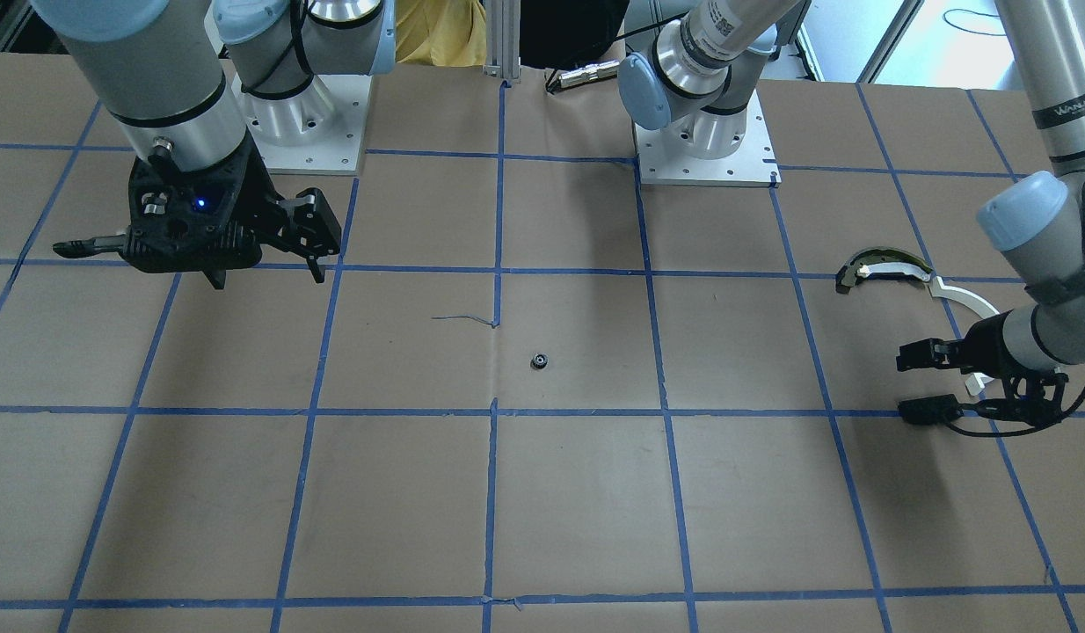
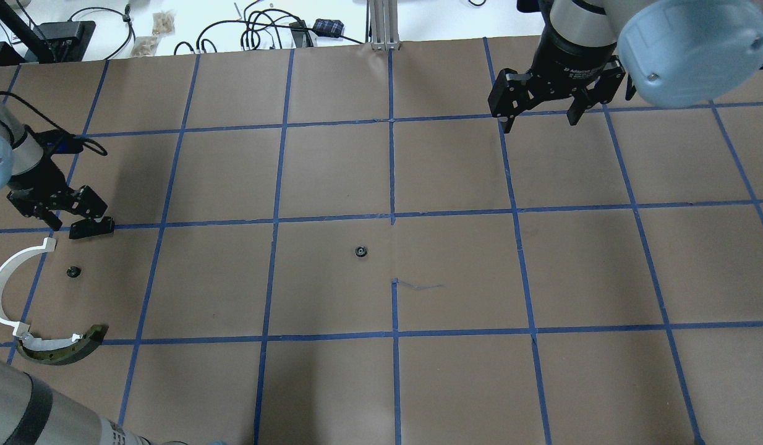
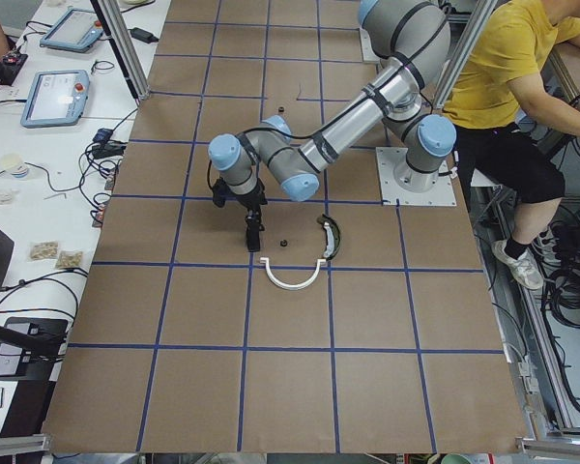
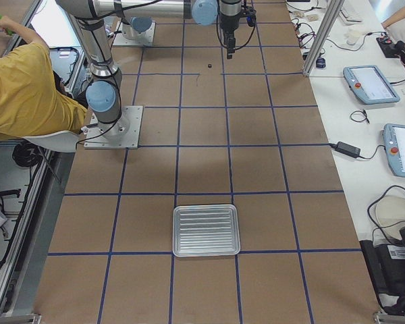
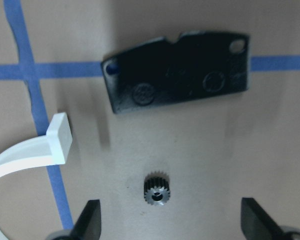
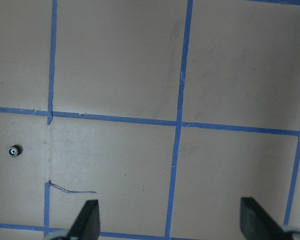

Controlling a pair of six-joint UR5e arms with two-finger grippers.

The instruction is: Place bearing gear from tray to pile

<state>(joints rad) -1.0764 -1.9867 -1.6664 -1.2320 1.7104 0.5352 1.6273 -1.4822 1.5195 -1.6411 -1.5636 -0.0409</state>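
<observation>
Hovering left pincer (image 5: pixel 172 222) gapes near bearing gear (image 5: pixel 156 189).

Left arm (image 1: pixel 1063 79) and right arm (image 1: pixel 151 66): silver-grey tubular links with pale blue joint caps (image 1: pixel 1022 211). Each is bolted to a square silver base plate (image 1: pixel 745 151) with perimeter screws. Left pincer (image 1: pixel 919 381) and right pincer (image 2: pixel 538 123): black, two-fingered. A black cable (image 2: pixel 94 143) runs along the left wrist. The right wrist housing has a blue indicator light (image 1: pixel 200 204).
</observation>
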